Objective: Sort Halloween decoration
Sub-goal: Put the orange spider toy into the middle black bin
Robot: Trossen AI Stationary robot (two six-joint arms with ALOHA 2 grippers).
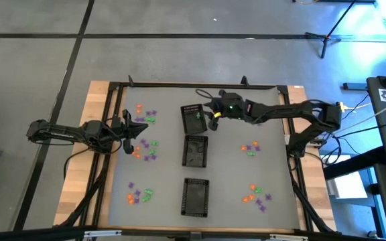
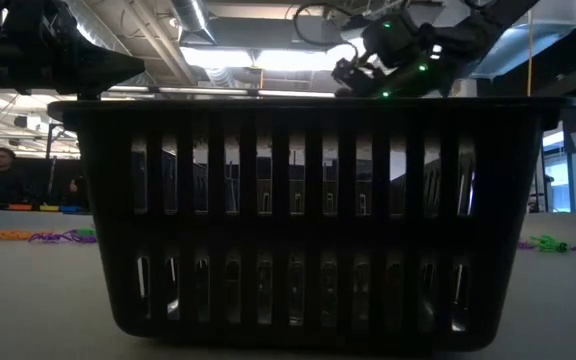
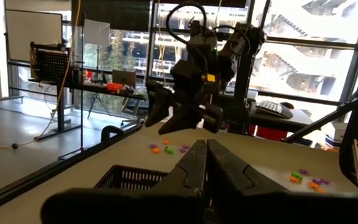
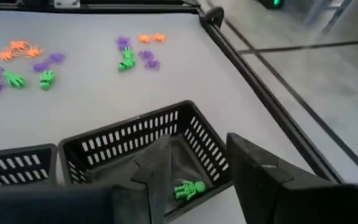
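Observation:
Small orange, green and purple trinkets lie in clusters on the grey table: left of the trays (image 1: 146, 115), (image 1: 146, 147), (image 1: 139, 195) and right of them (image 1: 250, 148), (image 1: 256, 195). Three black mesh trays stand in a column down the middle. My right gripper (image 1: 214, 120) (image 4: 197, 177) hangs open over the far tray (image 1: 193, 118) (image 4: 135, 140), above its right edge. A green skeleton trinket (image 4: 188, 188) lies on that tray's floor below the fingers. My left gripper (image 1: 139, 130) (image 3: 205, 163) is shut with nothing in it, above the table between the left clusters.
The middle tray (image 1: 195, 150) and the near tray (image 1: 195, 197) (image 2: 308, 220) stand in line with the far one. A black frame rail (image 4: 260, 99) runs along the table's edges. A person (image 2: 3, 160) sits in the room beyond the table.

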